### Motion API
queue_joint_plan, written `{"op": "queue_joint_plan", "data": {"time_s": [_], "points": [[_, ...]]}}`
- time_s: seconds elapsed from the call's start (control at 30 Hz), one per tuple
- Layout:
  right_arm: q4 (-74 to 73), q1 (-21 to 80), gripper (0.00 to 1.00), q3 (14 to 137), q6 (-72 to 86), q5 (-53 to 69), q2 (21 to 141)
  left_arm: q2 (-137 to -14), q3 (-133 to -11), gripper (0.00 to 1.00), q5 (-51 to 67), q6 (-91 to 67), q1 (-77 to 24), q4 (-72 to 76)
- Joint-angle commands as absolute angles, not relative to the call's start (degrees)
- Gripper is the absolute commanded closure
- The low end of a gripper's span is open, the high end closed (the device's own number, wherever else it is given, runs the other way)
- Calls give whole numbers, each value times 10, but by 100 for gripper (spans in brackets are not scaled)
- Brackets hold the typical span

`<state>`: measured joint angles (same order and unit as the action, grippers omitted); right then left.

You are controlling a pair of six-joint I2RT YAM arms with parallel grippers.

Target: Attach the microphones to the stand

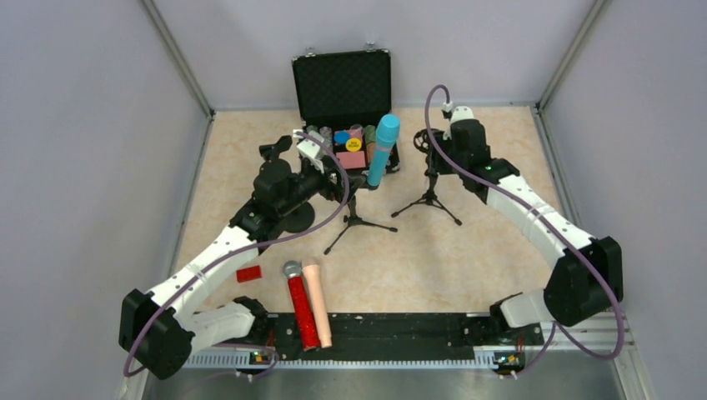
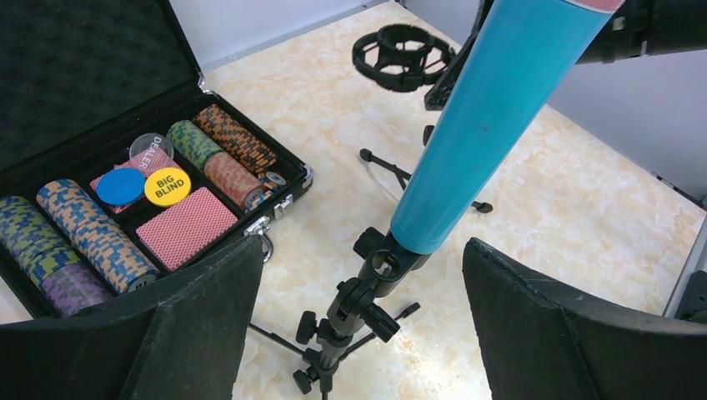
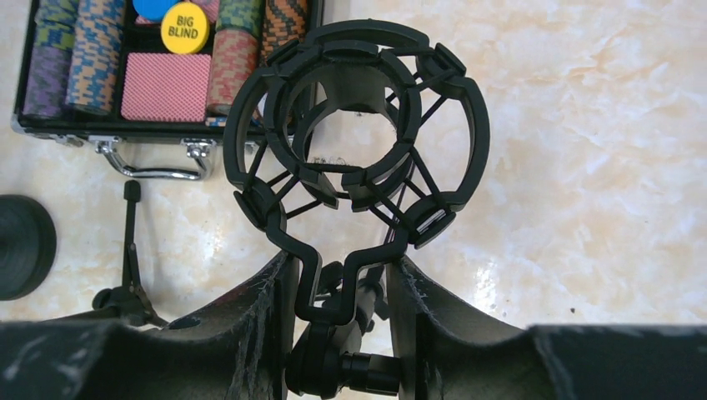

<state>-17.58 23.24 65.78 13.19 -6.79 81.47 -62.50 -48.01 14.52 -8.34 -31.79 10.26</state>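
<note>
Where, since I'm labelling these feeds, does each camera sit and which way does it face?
Top external: above and behind the bases, looking down on the beige marbled table; the left arm and right arm show whole.
Left wrist: on the left arm, looking past its two black fingers at the light blue stick microphone on a black tripod stand.
Right wrist: on the right arm, looking down past its black fingers at the black ring-shaped shock mount.
Shared: all three show the open black case of poker chips.

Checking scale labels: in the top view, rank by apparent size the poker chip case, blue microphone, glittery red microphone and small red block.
1. Poker chip case
2. glittery red microphone and blue microphone: close, unranked; the blue one is tilted, foreshortened
3. small red block
</note>
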Motion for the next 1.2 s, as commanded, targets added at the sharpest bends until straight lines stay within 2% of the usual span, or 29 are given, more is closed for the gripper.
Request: {"op": "queue_joint_plan", "data": {"time_s": [0.0, 0.47, 1.0, 1.17], "points": [[-147, 239, 100, 666, 124, -108, 747, -612, -485, 7, 156, -92, -316, 127], [-208, 239, 100, 730, 123, -114, 650, -612, -481, 7, 161, -96, -316, 130], [-354, 240, 100, 795, 121, -61, 575, -599, -468, 7, 164, -104, -316, 137], [-373, 240, 100, 784, 139, -5, 554, -594, -461, 7, 168, -117, -316, 142]]}}
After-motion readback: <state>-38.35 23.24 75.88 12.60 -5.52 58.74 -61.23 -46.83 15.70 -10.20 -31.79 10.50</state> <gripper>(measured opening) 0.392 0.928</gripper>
